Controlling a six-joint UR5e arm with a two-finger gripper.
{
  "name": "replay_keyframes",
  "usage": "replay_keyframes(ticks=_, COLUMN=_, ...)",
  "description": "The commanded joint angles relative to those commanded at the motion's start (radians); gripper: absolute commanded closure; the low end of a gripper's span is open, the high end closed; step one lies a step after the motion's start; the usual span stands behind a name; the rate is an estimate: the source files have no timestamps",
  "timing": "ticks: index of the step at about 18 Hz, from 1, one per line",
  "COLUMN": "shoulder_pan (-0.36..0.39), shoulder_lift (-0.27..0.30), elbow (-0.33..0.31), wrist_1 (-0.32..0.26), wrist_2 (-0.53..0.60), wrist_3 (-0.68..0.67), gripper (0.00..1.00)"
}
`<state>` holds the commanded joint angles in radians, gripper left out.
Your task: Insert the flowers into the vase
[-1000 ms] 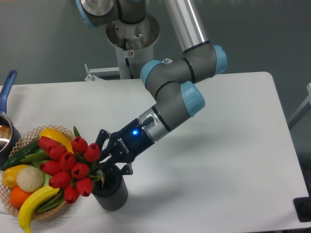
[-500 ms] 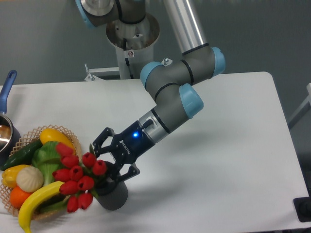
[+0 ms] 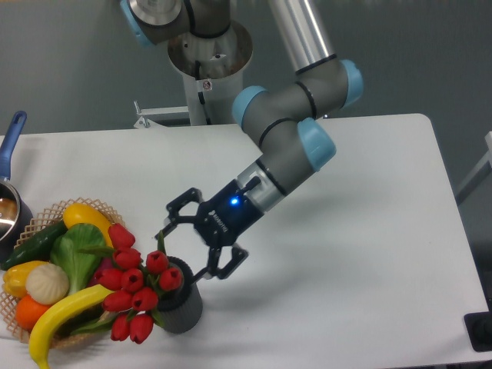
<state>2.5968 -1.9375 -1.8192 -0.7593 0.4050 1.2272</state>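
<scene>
End effector: two dark fingers spread wide, nothing held between them; angled down and toward the left of the view from a grey and blue arm; a blue light is lit on the wrist just behind it.
Flowers: a bunch of red tulip buds, found below and to the left of the end effector and apart from its fingers; the stems are seated in the vase, and the heads are tilted out to the left over the basket's edge.
Vase: dark grey cylinder, standing upright on the table just below the end effector; its rim is not touched by the lower finger, as far as can be told.
Basket: woven, placed well to the left of the end effector; a banana, an orange, a pale round item, green vegetables and a yellow pepper are contained in it.
Pot: blue-handled, cut off by the left border of the view, furthest from the end effector.
Table: white; all listed items are carried on it.
</scene>
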Motion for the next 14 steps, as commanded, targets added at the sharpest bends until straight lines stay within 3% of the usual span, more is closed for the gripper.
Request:
replay_keyframes(ticks=6, shoulder_pan=0.127, shoulder_lift=0.046, elbow=-0.032, wrist_1=-0.003, wrist_2=0.002, wrist_3=0.000, gripper=0.00)
replay_keyframes(ticks=14, shoulder_pan=0.281, shoulder_lift=0.075, elbow=-0.031, wrist_1=-0.003, wrist_2=0.012, wrist_3=0.000, gripper=0.00)
